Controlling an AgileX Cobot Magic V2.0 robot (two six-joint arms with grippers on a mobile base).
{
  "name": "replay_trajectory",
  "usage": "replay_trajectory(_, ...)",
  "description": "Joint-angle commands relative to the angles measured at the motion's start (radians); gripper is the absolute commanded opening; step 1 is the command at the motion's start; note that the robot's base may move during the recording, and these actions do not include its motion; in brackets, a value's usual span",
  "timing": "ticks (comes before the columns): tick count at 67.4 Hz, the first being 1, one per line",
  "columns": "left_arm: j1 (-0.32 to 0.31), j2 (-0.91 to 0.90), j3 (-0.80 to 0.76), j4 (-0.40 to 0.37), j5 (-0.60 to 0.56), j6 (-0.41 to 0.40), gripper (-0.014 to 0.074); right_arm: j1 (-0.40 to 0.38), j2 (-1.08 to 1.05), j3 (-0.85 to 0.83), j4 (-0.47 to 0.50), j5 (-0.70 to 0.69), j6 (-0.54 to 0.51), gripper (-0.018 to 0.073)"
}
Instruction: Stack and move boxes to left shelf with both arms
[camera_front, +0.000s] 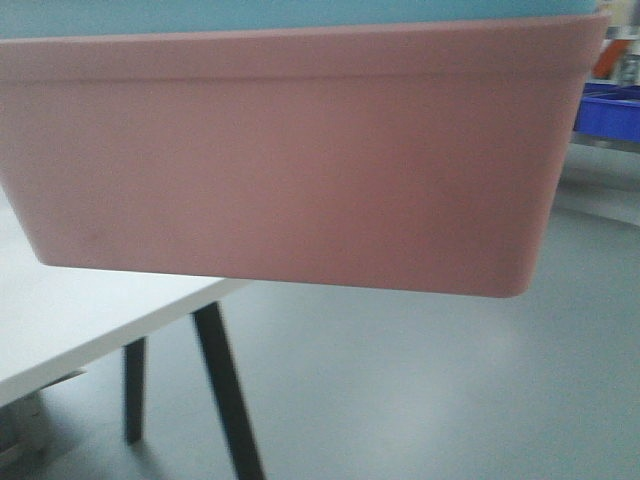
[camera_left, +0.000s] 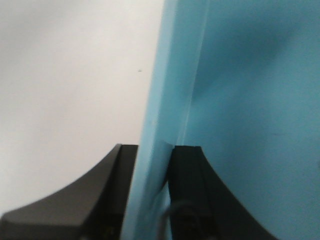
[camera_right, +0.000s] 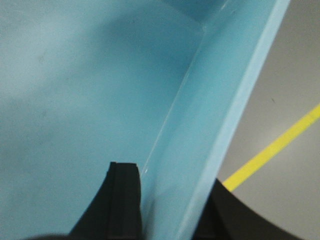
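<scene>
Soft, even, fairly bright light fills all views. The front view is motion-blurred: the background is smeared behind the fairly crisp pink bin (camera_front: 290, 160), and the table legs (camera_front: 225, 390) below it throw only faint shadows on the floor (camera_front: 450, 380). Both wrist views are out of focus at close range, and broad dim shadow patches lie across the blue bin (camera_left: 250, 100).

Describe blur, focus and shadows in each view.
Front view: the pink box sits close, fairly clear, but the table legs are softer. Left wrist view: the blue box wall and gripper fingers are out of focus, with a shadow inside the box. Right wrist view: equally soft, though the yellow floor line reads clearly.
</scene>
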Motion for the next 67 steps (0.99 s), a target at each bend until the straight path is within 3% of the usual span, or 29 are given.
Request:
replay_trajectory(1, -0.044, -0.045, -0.048, -0.048, -0.229, -0.003, -0.0003, 0.030, -0.037, -0.044, 0.082, -0.232, -0.022, 0.0056)
replay_trajectory(67, -0.044, -0.045, -0.048, -0.048, -0.229, -0.003, -0.0003, 0.030, -0.037, -0.044, 0.082, -0.232, -0.022, 0.0056)
